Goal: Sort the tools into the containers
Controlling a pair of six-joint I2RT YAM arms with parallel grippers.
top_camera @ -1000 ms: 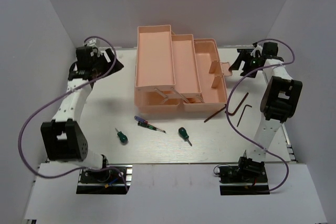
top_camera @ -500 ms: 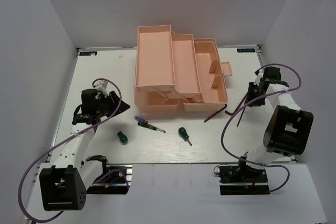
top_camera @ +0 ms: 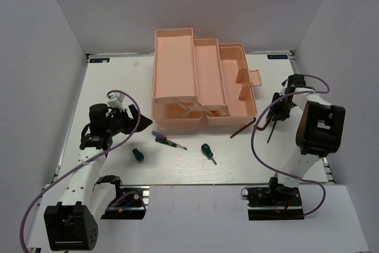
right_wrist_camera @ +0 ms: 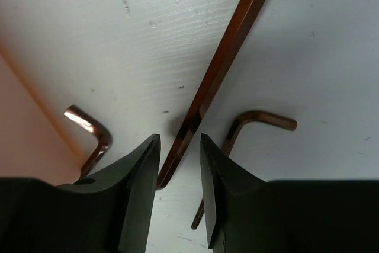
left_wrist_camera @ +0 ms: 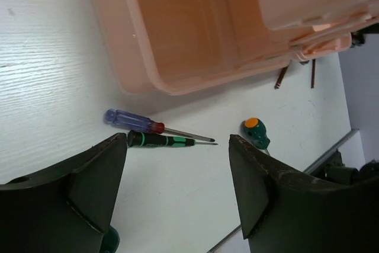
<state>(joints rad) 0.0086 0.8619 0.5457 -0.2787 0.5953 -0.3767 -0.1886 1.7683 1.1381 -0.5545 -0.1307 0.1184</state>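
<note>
right gripper (right_wrist_camera: 177, 149) astride hex key (right_wrist_camera: 225, 57), jaws barely apart, not gripping
left gripper (left_wrist_camera: 177, 167) wide, empty. thin key may squirt out on closing

toolbox (top_camera: 174, 69) peach-pink | stubby screwdriver (top_camera: 206, 149) green | slim screwdriver (left_wrist_camera: 133, 119) blue-red | hex key (right_wrist_camera: 218, 69) copper-brown

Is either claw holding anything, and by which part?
Nothing yet. The right gripper straddles a hex key's long arm, unclamped; the left gripper is open.

The peach toolbox (top_camera: 201, 81) stands open; before it lie two green screwdrivers (top_camera: 137, 154) (top_camera: 207, 150), a blue-red screwdriver (top_camera: 161, 137) and three hex keys (top_camera: 273, 127).
</note>
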